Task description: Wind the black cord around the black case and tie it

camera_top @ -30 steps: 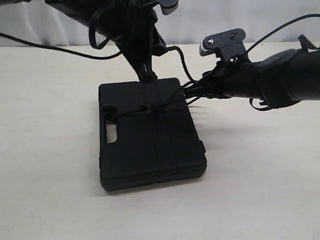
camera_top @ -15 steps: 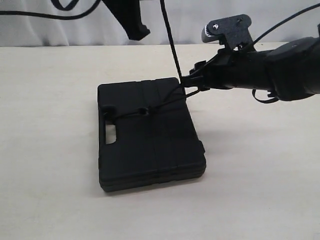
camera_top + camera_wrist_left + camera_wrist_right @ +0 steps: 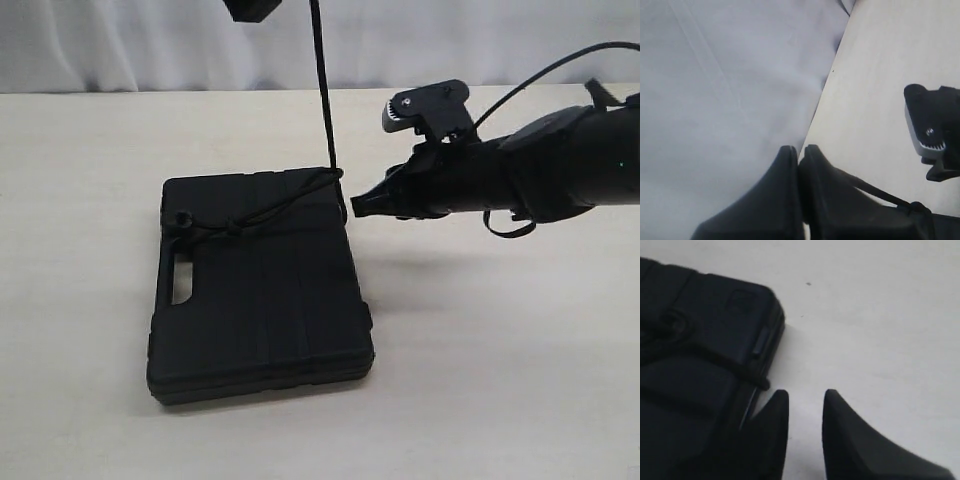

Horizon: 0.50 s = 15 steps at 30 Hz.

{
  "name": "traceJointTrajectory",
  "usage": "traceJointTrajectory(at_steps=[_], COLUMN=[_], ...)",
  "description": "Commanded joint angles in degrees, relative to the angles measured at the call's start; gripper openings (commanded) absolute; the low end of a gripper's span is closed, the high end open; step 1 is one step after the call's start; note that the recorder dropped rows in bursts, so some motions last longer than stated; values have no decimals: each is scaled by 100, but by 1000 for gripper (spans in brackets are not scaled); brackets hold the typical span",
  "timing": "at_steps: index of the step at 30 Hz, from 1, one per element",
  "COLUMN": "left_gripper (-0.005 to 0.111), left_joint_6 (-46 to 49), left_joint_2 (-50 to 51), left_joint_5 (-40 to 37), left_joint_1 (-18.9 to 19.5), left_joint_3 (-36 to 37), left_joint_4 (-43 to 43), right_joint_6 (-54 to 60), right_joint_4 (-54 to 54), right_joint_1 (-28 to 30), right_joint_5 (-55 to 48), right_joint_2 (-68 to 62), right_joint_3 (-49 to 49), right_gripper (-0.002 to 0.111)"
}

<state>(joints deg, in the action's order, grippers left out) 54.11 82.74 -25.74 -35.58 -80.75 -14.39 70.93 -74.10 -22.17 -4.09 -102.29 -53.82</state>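
The black case (image 3: 260, 290) lies flat on the table, handle slot at its left. The black cord (image 3: 322, 90) runs from a knot (image 3: 183, 218) across the case's face to its far right corner, then rises taut out of the top of the exterior view. My left gripper (image 3: 252, 10) hangs high above the case. In its wrist view the left gripper (image 3: 799, 150) is shut, the cord (image 3: 875, 192) trailing from its fingers. My right gripper (image 3: 362, 203) stands open and empty beside the case's right edge. In the right wrist view it (image 3: 805, 396) sits next to the case (image 3: 695, 390) and cord (image 3: 730, 365).
The beige table (image 3: 500, 380) stretches around the case, with a pale curtain (image 3: 520, 40) behind it. The right arm's camera mount (image 3: 428, 105) and its glossy cable (image 3: 560, 70) stand above the right gripper.
The left gripper has risen, pulling the cord taut and straight up. The case has slid left and nearer. The right gripper has dropped a little and now stands off the cord.
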Motion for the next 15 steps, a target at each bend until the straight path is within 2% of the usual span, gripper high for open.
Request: traceJointTrajectory(at_steps=[1, 8, 15], left_gripper=[0, 0, 0], left_joint_6=[-41, -41, -20], left_joint_2=[-90, -90, -141], left_joint_5=[100, 215, 478], left_joint_1=[-15, -15, -15], left_joint_3=[-2, -2, -2], left_joint_4=[-131, -131, -250], right_joint_6=[35, 455, 730], right_joint_4=[0, -14, -360], right_joint_1=[6, 6, 6], right_joint_5=[-658, -1009, -1227], right_joint_2=[250, 1254, 969], right_joint_3=[-50, -74, -279], right_gripper=[19, 47, 49])
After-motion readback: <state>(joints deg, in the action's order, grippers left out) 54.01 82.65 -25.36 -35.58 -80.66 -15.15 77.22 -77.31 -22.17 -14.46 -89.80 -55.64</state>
